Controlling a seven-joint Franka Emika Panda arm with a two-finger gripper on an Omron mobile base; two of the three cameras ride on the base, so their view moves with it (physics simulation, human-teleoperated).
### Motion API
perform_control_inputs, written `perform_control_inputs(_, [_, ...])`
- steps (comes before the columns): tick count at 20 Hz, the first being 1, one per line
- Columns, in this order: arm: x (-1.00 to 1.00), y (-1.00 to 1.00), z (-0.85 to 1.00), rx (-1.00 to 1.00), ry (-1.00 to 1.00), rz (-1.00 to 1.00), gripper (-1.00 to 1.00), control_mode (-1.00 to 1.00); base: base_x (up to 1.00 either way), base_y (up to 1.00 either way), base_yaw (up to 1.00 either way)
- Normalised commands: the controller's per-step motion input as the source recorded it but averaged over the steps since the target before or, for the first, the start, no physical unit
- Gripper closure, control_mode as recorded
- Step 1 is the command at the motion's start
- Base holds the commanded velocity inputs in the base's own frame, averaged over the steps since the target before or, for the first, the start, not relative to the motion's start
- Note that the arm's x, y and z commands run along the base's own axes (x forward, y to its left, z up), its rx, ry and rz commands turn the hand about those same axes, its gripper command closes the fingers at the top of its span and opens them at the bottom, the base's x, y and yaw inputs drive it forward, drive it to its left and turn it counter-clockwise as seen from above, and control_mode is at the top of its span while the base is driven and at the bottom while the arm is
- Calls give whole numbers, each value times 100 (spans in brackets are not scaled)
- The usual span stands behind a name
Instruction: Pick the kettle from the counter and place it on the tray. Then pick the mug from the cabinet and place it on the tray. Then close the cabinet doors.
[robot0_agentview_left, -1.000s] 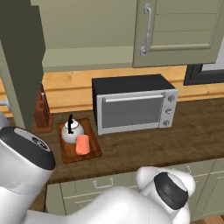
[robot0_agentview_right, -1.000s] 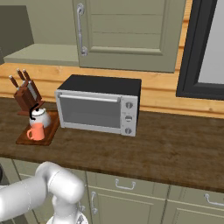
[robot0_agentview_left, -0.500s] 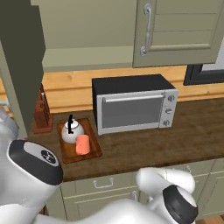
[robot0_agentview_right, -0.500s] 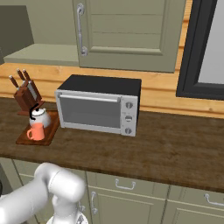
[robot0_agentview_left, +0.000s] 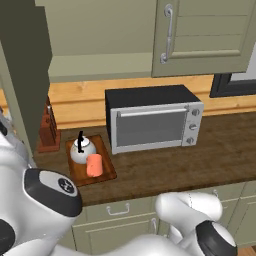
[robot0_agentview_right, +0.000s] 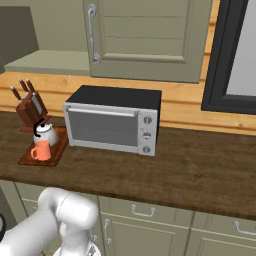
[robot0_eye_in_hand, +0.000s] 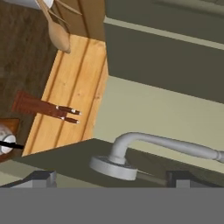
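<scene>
**Kettle and mug both on the tray, one door still open**

One kettle (robot0_agentview_left: 81, 149), one mug (robot0_agentview_left: 94, 165), one tray (robot0_agentview_left: 106, 171). The kettle and mug stand on the tray, touching or nearly so, the mug on the nearer side. One oven (robot0_agentview_left: 152, 122) sits just beside the tray, on its right as seen from the left base view. One knife block (robot0_agentview_right: 31, 107) stands behind the tray against the wall strip, with three handles sticking up in the right base view.

The counter (robot0_agentview_right: 190, 167) is a long dark wood-grain top, with pale green drawers below and an orange wooden strip along the wall behind. Above hangs the cabinet (robot0_agentview_left: 100, 65), olive green. Of the doors, I count two: one (robot0_agentview_left: 207, 35) lies flat above the oven with its silver handle at the left edge, and one (robot0_agentview_left: 27, 65) juts out edge-on toward the room at the left. A dark-framed window sits to the right.

In the hand view the gripper (robot0_eye_in_hand: 109, 177) is right up at a door handle (robot0_eye_in_hand: 153, 146), a curved silver bar on a round foot; its two dark tips stand wide apart, one to each side of the foot, clamped on nothing. A wooden spoon (robot0_eye_in_hand: 56, 30) shows at the top of that view. The arm's white bulk blocks the lower left of the left base view.
</scene>
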Motion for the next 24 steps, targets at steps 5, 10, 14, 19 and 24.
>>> perform_control_inputs(5, [47, -6, 0, 7, -1, 0, -100, -100, 0, 0, 0])
perform_control_inputs(10, [56, -1, 0, 7, 0, -1, -100, -100, 0, 0, 0])
perform_control_inputs(14, [71, -5, 0, 2, 3, -8, -100, -100, 0, 0, 0])
perform_control_inputs(19, [46, -50, 0, 0, 7, -23, -100, -100, 0, 0, 0])
perform_control_inputs(24, [40, -68, 0, 0, 7, -27, -100, -100, 0, 0, 0])
